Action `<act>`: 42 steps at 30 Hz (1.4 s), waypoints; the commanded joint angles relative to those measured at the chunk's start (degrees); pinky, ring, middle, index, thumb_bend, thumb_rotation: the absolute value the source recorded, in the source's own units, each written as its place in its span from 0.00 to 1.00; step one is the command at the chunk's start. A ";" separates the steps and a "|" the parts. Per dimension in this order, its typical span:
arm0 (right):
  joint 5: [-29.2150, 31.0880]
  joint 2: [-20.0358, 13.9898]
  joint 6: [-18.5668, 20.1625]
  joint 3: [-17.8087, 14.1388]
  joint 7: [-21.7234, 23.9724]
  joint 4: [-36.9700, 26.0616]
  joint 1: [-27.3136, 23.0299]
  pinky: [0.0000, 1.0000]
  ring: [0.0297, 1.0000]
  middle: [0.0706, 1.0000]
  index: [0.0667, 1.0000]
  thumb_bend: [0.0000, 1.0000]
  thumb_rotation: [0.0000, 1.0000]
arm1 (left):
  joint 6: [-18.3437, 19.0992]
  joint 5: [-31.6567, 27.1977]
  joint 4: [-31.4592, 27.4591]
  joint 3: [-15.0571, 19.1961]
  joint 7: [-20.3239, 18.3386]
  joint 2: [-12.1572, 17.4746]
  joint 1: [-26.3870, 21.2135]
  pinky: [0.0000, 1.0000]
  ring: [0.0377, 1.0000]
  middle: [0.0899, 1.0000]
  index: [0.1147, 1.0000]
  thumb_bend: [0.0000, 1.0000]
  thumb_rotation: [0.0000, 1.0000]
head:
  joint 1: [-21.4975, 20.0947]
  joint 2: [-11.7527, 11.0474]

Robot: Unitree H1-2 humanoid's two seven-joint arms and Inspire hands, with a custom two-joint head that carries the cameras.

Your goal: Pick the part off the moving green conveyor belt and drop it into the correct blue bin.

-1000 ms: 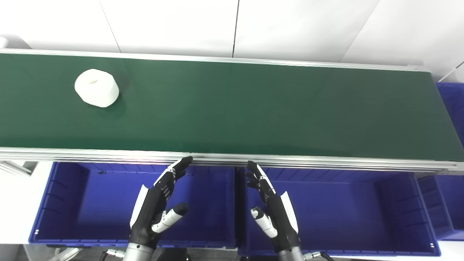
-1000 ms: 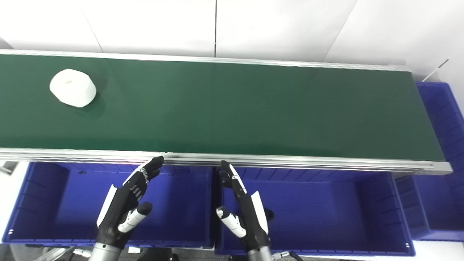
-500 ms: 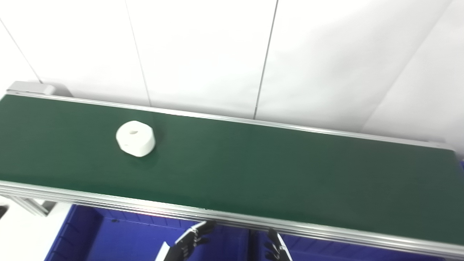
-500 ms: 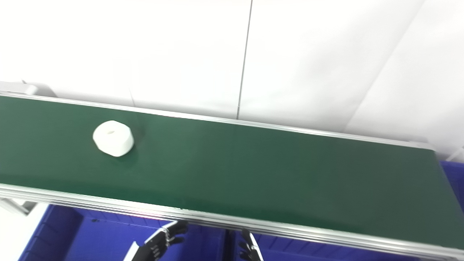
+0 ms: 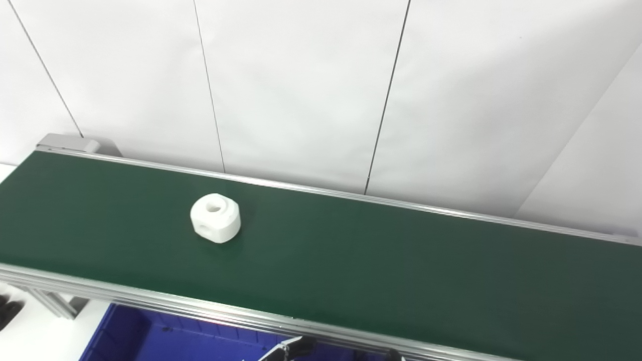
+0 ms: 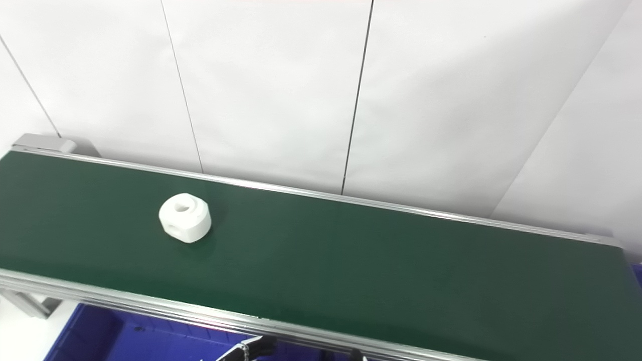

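One white part (image 5: 215,217), a stubby rounded block with a hole through its top and another in its side, lies loose on the green conveyor belt (image 5: 381,271), left of centre. Not yet picked; grasp, carry and drop all remain. Left hand (image 5: 293,348) and right hand (image 5: 393,355): fingertips only at the bottom edge, below the near rail (image 5: 165,303), well apart from the part; fingers' opening cannot be told. Blue bin (image 5: 150,341): corner visible under the rail. White wall panels (image 5: 301,90) behind; nothing blocks the belt
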 commanded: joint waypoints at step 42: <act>0.83 2.16 -2.71 -0.52 2.20 -1.93 -0.06 0.88 0.91 0.94 0.99 0.92 1.00 | 13.53 23.64 -18.94 7.47 -14.25 23.32 -45.41 0.79 0.85 0.86 0.85 0.98 0.20 | 0.70 3.27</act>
